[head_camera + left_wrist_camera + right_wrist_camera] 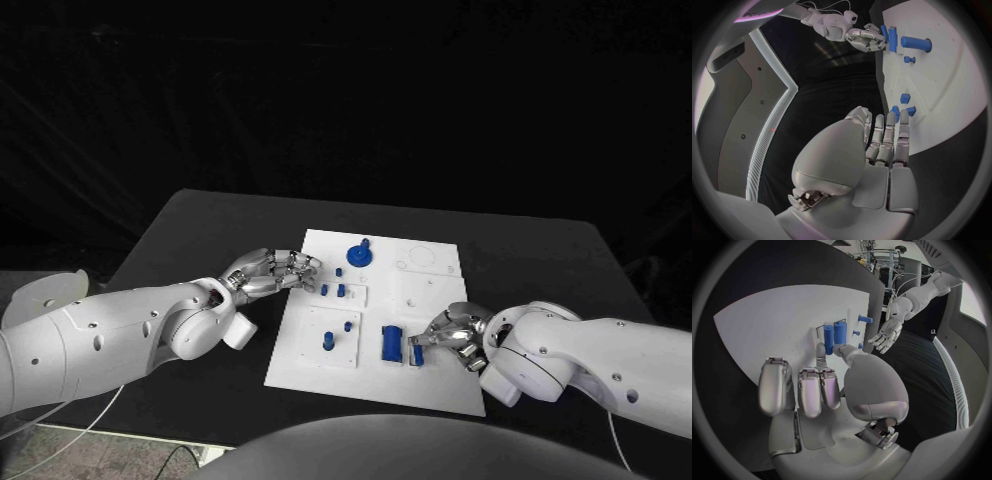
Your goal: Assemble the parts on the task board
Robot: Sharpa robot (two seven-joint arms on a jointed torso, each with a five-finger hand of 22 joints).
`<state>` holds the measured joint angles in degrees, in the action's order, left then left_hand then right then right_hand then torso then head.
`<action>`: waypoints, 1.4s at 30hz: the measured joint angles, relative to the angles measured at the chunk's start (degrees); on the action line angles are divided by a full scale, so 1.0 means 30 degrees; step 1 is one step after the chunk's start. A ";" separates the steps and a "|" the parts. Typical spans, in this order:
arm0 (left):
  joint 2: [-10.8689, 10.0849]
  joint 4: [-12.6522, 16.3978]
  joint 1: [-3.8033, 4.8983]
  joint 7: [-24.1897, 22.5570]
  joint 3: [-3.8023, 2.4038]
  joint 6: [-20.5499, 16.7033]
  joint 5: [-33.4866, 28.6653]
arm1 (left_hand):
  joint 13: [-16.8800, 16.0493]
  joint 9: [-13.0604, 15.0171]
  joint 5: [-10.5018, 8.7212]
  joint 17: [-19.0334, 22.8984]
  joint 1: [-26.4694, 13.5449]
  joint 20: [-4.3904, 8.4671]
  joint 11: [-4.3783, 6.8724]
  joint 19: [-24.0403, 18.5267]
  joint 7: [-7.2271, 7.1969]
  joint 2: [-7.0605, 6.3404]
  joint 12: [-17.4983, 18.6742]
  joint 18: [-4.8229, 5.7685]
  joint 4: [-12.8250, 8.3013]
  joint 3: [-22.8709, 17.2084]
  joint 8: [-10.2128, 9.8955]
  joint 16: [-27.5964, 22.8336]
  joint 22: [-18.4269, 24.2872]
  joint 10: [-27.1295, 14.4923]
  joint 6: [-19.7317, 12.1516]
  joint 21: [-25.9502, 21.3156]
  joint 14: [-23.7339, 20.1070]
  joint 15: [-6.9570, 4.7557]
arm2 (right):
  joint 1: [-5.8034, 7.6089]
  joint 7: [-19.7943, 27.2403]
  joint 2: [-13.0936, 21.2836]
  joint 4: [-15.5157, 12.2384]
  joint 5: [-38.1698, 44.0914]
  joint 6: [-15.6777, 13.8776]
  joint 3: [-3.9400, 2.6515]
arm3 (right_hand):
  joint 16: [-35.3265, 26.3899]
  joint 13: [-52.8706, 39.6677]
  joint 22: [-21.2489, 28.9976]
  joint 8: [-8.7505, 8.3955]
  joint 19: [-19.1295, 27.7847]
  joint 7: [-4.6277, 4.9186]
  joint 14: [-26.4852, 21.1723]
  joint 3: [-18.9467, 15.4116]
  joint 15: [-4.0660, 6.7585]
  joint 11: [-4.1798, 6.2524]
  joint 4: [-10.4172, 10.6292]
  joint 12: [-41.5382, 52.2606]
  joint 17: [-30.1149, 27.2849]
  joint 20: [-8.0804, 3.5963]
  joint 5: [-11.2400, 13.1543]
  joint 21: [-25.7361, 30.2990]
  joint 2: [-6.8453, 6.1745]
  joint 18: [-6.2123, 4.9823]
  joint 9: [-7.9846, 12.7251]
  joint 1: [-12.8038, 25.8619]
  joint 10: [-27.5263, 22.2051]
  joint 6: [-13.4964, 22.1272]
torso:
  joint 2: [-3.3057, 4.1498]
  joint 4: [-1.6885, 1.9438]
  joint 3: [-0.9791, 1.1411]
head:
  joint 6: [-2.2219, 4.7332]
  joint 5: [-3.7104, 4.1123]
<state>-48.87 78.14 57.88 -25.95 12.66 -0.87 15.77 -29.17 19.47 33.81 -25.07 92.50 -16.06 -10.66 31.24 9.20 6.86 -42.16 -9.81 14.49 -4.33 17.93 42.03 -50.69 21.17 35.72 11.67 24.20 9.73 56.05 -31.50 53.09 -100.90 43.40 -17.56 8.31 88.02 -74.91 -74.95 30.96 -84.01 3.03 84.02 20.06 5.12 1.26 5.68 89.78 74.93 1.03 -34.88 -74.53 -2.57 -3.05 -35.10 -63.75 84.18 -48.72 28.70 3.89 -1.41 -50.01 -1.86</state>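
Blue part pinched by right robot hand on task board.

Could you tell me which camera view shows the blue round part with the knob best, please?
The head view: the round part lies unobstructed near the task board's far edge. The left and right wrist views show other blue parts, not this one recognisably.

White rectangular task board flat on table centre. Round blue disc part near far edge; small blue pegs mid-board. Long blue block parts on their sides near front.
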 measured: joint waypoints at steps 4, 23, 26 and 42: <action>0.0000 0.0000 0.0000 0.0016 0.0002 0.0014 0.0000 | 0.0000 0.0000 0.0000 -0.0001 0.0000 0.0000 0.0000 0.0000 0.0000 0.0000 0.0000 0.0000 0.0000 0.0000 0.0000 0.0000 0.0001 0.0000 0.0000 0.0000 0.0000 0.0000 | -0.0017 -0.0186 -0.0011 0.0055 0.0200 0.0128 -0.0002 | -0.0056 0.0001 0.0000 -0.0199 0.0000 0.0042 0.0000 0.0147 0.0000 0.0001 -0.0098 0.0000 -0.0001 0.0000 0.0769 0.0030 -0.0036 0.0001 -0.0053 0.0458 -0.0001 0.0249 | -0.0002 0.0002 -0.0002 | 0.0000 -0.0022; 0.0057 -0.0023 -0.0002 0.0066 0.0004 0.0081 0.0000 | -0.0002 0.0000 0.0000 -0.0002 0.0000 0.0000 0.0000 0.0000 0.0000 0.0000 0.0000 0.0001 0.0001 0.0002 0.0000 0.0000 0.0005 0.0000 0.0000 0.0000 0.0000 0.0000 | -0.0190 -0.0951 -0.0098 0.0182 0.0931 0.0888 -0.0008 | -0.0144 0.0002 0.0004 -0.0419 -0.0001 0.0077 -0.0070 -0.0328 -0.0068 0.0003 0.0645 0.0000 -0.0003 0.0140 0.3182 0.0194 0.0025 0.0001 -0.0138 0.1469 0.0001 0.0471 | -0.0002 -0.0004 0.0000 | 0.0000 -0.0038; 0.0065 -0.0024 -0.0003 0.0072 0.0004 0.0094 0.0000 | -0.0003 0.0000 0.0000 -0.0002 0.0000 0.0000 0.0000 0.0000 0.0000 0.0000 0.0000 0.0001 0.0001 0.0002 0.0000 0.0000 0.0005 0.0000 0.0000 0.0000 0.0000 -0.0001 | -0.0192 -0.0956 -0.0098 0.0183 0.0979 0.0891 -0.0010 | -0.0144 0.0002 0.0005 -0.0419 -0.0001 0.0077 -0.0070 -0.0313 -0.0068 0.0003 0.0682 0.0000 -0.0004 0.0140 0.3349 0.0194 0.0025 0.0001 -0.0170 0.1469 0.0001 0.0471 | -0.0004 -0.0004 -0.0002 | 0.0000 -0.0037; 0.0054 -0.0029 -0.0005 0.0105 0.0004 0.0139 0.0000 | 0.0049 0.0000 0.0000 0.0018 0.0000 0.0000 0.0000 0.0000 -0.0001 0.0000 0.0000 0.0000 -0.0056 -0.0055 0.0000 0.0000 -0.0026 0.0000 0.0001 -0.0054 0.0000 -0.0001 | -0.0214 -0.0906 -0.0076 0.0172 0.1059 0.0792 -0.0005 | -0.0144 -0.0001 0.0009 -0.0419 -0.0002 0.0078 -0.0069 -0.0411 -0.0068 0.0004 0.0883 0.0000 -0.0005 0.0140 0.3503 0.0193 0.0226 0.0000 -0.0254 0.1669 0.0001 0.0471 | -0.0005 0.0002 0.0000 | 0.0000 -0.0075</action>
<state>-48.71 78.05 57.86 -25.64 12.67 -0.45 15.77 -29.02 19.47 33.81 -25.02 92.50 -16.06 -10.66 31.24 9.20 6.86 -42.16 -9.81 14.33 -4.49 17.93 42.03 -50.77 21.17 35.72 11.51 24.20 9.72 55.41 -34.22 52.86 -100.39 46.58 -15.19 8.30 87.59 -74.91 -74.92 29.70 -84.02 3.26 83.81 18.83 4.91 1.27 8.33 89.78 74.91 1.45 -24.38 -73.95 -1.89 -3.05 -35.86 -58.74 84.19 -47.31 28.68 3.90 -1.41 -50.01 -2.08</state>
